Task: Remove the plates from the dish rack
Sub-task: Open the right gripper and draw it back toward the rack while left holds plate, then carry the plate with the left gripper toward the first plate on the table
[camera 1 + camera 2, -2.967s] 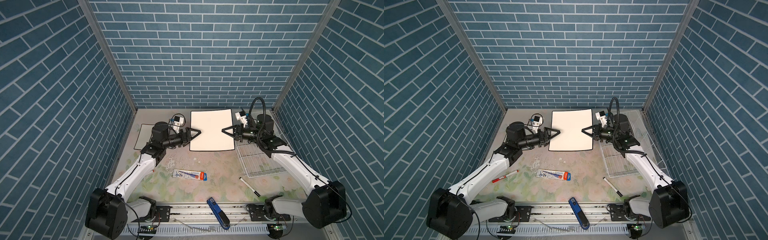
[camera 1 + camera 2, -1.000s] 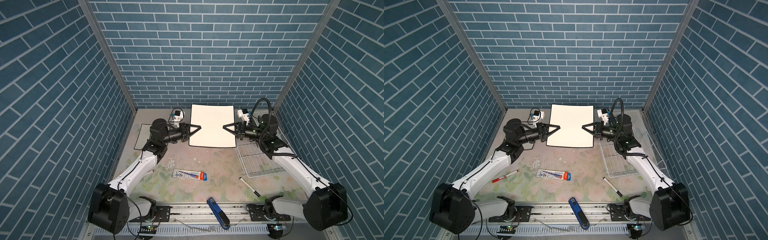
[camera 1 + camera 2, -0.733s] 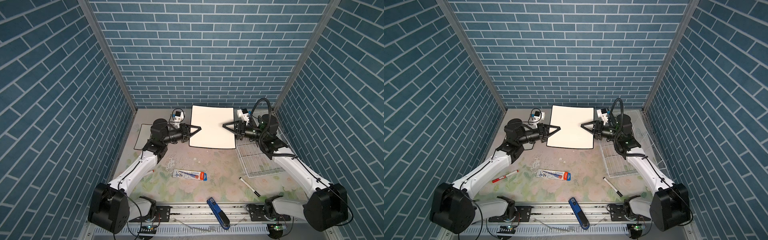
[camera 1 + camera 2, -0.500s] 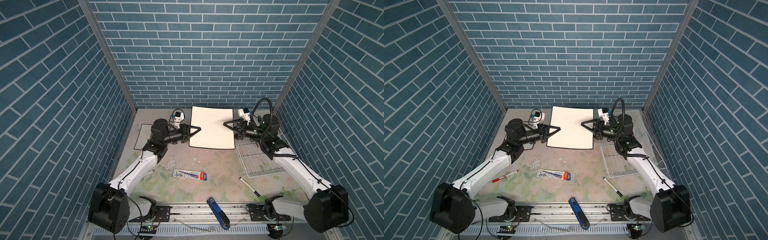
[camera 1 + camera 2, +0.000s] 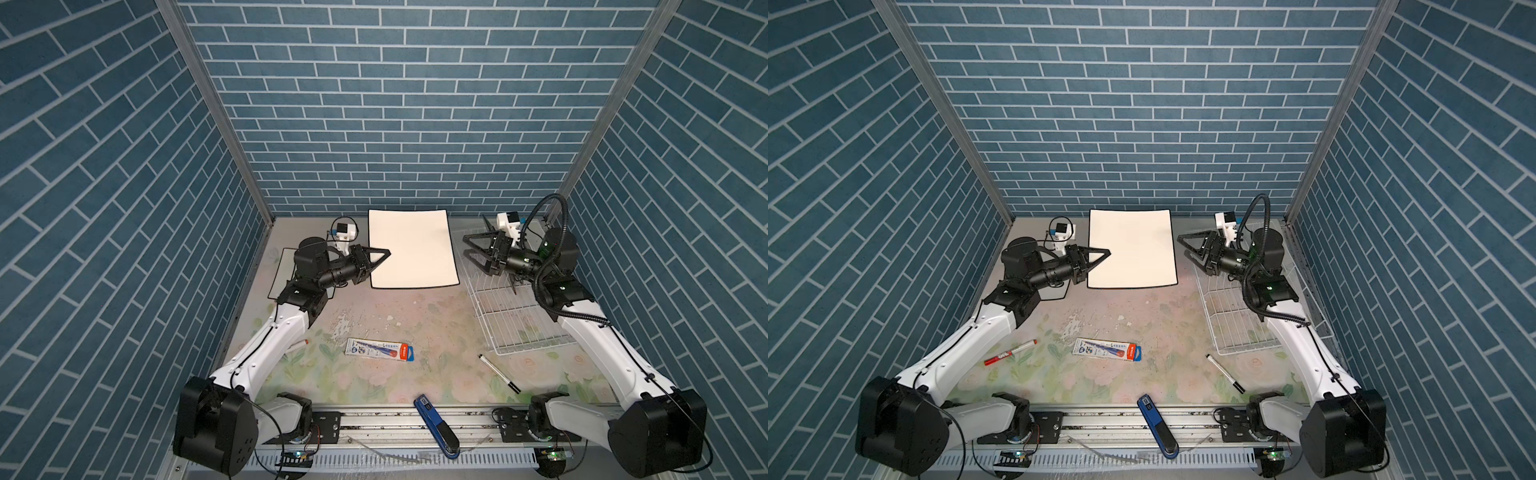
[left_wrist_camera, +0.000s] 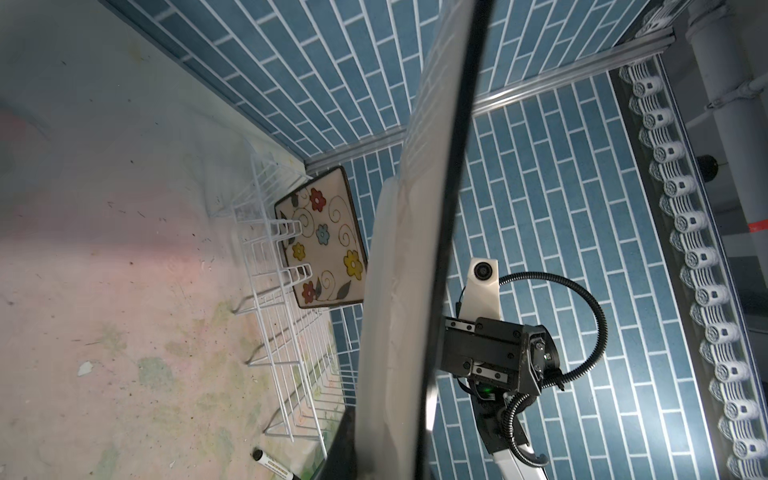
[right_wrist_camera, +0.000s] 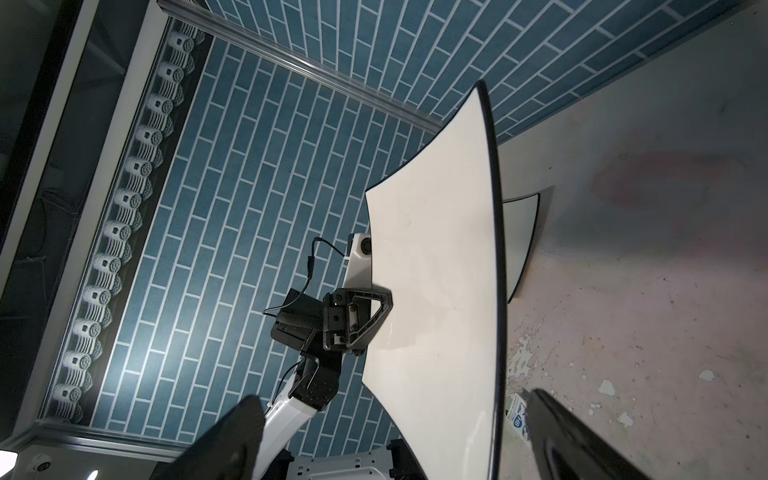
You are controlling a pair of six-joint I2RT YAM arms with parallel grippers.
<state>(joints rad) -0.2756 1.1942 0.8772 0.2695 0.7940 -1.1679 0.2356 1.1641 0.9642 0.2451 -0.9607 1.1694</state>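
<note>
Left gripper (image 5: 386, 254) pinched 1 edge of white plate (image 5: 411, 249); right gripper (image 5: 466, 246) jaws spread, clear of it (no support). Risk: plate could pivot, slip from 1-sided pinch.

The big white plate (image 5: 411, 249) hides plenty. One finger of the left gripper (image 7: 384, 307) is hidden beneath it. Behind it, in the right wrist view, a second white plate (image 7: 521, 232) shows as a sliver. Left of it, in a top view, the left arm (image 5: 274, 332) covers most of that plate and all but one end of a marker (image 5: 301, 343). Right of it, the right arm (image 5: 590, 336) blocks the far end of the dish rack (image 5: 515, 307). Close to the left wrist camera its edge blurs, covering a corner of the flowered plate (image 6: 320, 239).
</note>
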